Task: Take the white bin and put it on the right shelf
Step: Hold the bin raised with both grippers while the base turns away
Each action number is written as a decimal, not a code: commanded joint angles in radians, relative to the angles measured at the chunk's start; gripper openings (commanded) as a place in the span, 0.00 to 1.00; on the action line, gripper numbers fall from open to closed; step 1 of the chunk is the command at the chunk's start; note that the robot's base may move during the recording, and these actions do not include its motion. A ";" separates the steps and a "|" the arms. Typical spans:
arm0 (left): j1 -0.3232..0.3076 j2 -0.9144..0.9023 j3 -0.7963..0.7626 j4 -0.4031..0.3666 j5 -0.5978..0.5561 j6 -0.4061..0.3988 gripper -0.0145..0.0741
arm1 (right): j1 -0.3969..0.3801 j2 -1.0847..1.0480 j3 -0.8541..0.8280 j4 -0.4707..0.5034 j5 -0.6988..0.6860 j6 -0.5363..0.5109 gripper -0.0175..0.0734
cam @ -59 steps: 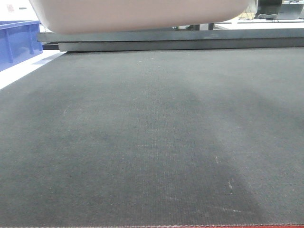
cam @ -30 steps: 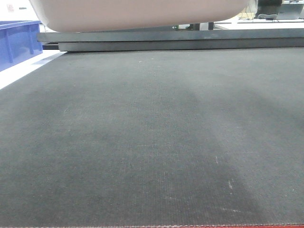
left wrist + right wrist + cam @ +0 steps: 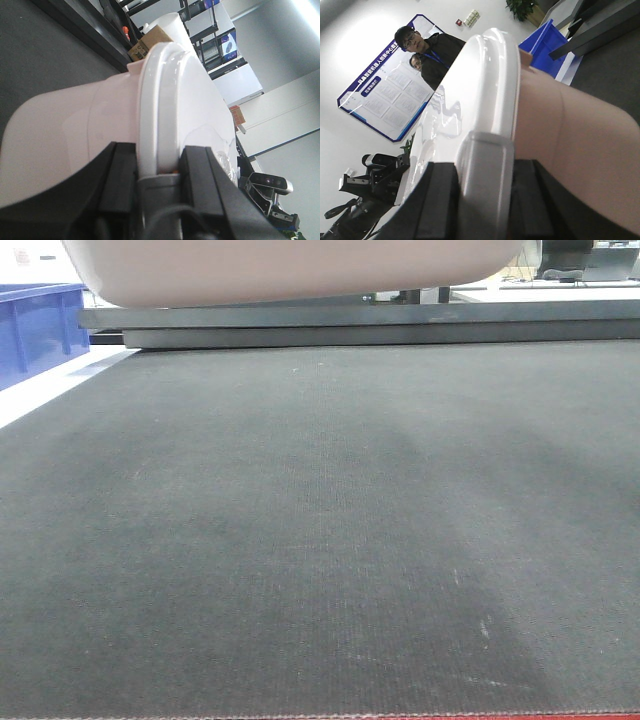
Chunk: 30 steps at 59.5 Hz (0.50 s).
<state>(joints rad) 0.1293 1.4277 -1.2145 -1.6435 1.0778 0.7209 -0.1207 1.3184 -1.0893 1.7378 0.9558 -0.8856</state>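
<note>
My left gripper (image 3: 159,167) and right gripper (image 3: 485,192) pinch opposite ends of the white bin (image 3: 290,270) by its stiff, slippery rim; it seems light.

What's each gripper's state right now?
Left gripper: closed, clamping the white bin at its rim.
Right gripper: closed, clamping the white bin at its other end.

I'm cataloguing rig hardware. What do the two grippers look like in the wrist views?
Left gripper: two matte black, blocky fingers with flat faces and squared edges. Right gripper: matching flat black fingers of the same slab-like shape. No markings or labels show on either.
</note>
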 commanded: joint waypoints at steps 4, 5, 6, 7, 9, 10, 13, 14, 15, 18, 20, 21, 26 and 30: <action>-0.047 -0.042 -0.036 -0.065 0.249 0.014 0.03 | 0.035 -0.046 -0.044 0.153 0.246 0.001 0.26; -0.047 -0.042 -0.036 -0.065 0.249 0.014 0.03 | 0.035 -0.046 -0.044 0.153 0.243 0.001 0.26; -0.047 -0.042 -0.036 -0.065 0.249 0.014 0.03 | 0.035 -0.046 -0.044 0.153 0.242 0.001 0.26; -0.047 -0.042 -0.036 -0.065 0.249 0.014 0.03 | 0.035 -0.046 -0.044 0.153 0.237 0.001 0.26; -0.047 -0.042 -0.036 -0.065 0.249 0.014 0.03 | 0.035 -0.046 -0.044 0.153 0.232 0.001 0.26; -0.047 -0.042 -0.036 -0.065 0.249 0.014 0.03 | 0.035 -0.046 -0.044 0.153 0.230 0.001 0.26; -0.047 -0.042 -0.036 -0.065 0.249 0.014 0.03 | 0.035 -0.046 -0.044 0.153 0.222 0.001 0.26; -0.047 -0.042 -0.036 -0.065 0.249 0.014 0.03 | 0.035 -0.046 -0.044 0.153 0.219 0.001 0.26; -0.047 -0.042 -0.036 -0.065 0.249 0.014 0.03 | 0.035 -0.046 -0.044 0.153 0.216 0.001 0.26; -0.047 -0.042 -0.036 -0.065 0.249 0.014 0.03 | 0.035 -0.046 -0.044 0.153 0.202 0.001 0.26; -0.047 -0.042 -0.036 -0.065 0.249 0.014 0.03 | 0.035 -0.046 -0.044 0.153 0.193 0.001 0.26; -0.047 -0.042 -0.036 -0.065 0.249 0.014 0.03 | 0.035 -0.046 -0.044 0.153 0.186 0.001 0.26; -0.047 -0.042 -0.036 -0.065 0.249 0.014 0.03 | 0.035 -0.046 -0.044 0.153 0.149 0.001 0.26; -0.047 -0.042 -0.036 -0.065 0.247 0.014 0.03 | 0.035 -0.046 -0.044 0.153 0.118 0.001 0.26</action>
<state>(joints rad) 0.1270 1.4277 -1.2145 -1.6435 1.0779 0.7209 -0.1173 1.3184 -1.0893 1.7378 0.9163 -0.8856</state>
